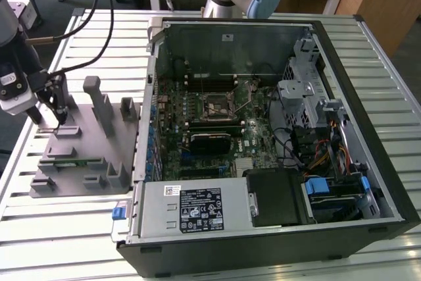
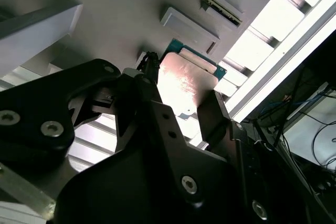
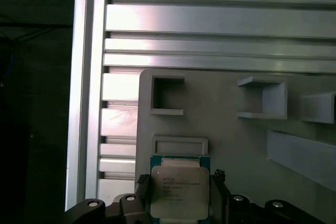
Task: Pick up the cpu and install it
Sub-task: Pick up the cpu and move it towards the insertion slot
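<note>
Gripper: down over the grey fixture at the exterior view's left, and it's got the gripper drawn narrow, clamped on the cpu
Cpu position: right between the fingers, one on each of two opposite edges, low over the fixture, just beside a shallow rectangular recess
Cpu facing: flat, silvery top up toward both wrist views, edges square to the fixture's edge; it's square, so no long axis
Count: one cpu, one gripper, one fixture, one open computer case on the slatted surface, one socket inside it, well apart from the cpu
</note>
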Action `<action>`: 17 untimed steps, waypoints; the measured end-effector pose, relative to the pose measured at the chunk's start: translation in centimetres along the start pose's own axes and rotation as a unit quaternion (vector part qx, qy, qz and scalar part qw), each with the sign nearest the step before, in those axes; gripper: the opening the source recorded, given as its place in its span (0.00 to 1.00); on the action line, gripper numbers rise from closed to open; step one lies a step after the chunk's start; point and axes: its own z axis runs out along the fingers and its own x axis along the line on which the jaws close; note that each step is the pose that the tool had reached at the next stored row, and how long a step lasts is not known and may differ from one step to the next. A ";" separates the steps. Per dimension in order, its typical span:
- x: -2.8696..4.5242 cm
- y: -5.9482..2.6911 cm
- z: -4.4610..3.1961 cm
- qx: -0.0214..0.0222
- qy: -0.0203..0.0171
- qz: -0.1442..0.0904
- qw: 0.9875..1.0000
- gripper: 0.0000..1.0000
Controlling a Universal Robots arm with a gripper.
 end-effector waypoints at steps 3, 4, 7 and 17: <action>0.01 0.04 -0.39 0.000 0.000 0.000 1.000 0.54; 0.01 0.05 -0.51 0.000 0.000 0.000 1.000 0.54; 0.01 0.09 -0.86 0.000 0.000 0.000 1.000 0.54; 0.03 0.25 -2.48 0.000 0.000 0.000 1.000 0.54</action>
